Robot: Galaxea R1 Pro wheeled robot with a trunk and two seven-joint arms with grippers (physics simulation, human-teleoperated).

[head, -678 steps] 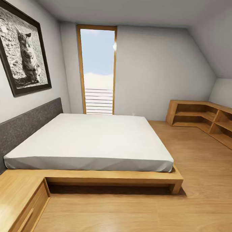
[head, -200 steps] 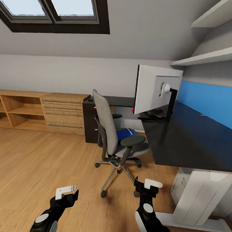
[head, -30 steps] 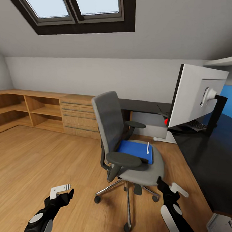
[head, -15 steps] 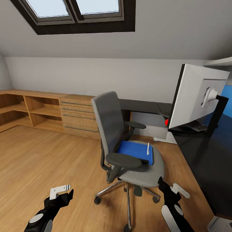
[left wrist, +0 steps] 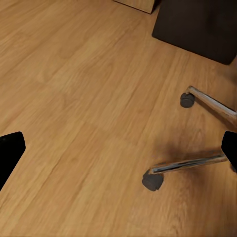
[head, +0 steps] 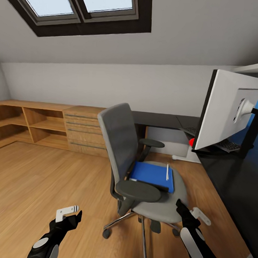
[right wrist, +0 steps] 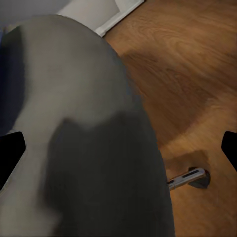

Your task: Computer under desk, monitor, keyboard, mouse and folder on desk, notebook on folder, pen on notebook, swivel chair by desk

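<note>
1. The swivel chair [head: 140, 170] stands at the centre of the head view, just beside the black desk [head: 232, 178] at the right edge.
2. On its seat lies the blue folder [head: 152, 175], with a dark layer under its lower edge and the pale pen [head: 167, 172] on top.
3. The monitor [head: 229, 109] stands on the desk at upper right; the keyboard [head: 229, 145] lies behind its foot.
4. The wooden shelves [head: 28, 124] at the left look bare; the drawer chest [head: 84, 131] beside them is shut.
5. The left gripper [head: 69, 213], lower left, hangs over the floor [head: 40, 177] with its fingers apart.
6. The right gripper [head: 191, 213], lower right, is just beside the seat's edge, fingers spread and holding nothing.
</note>
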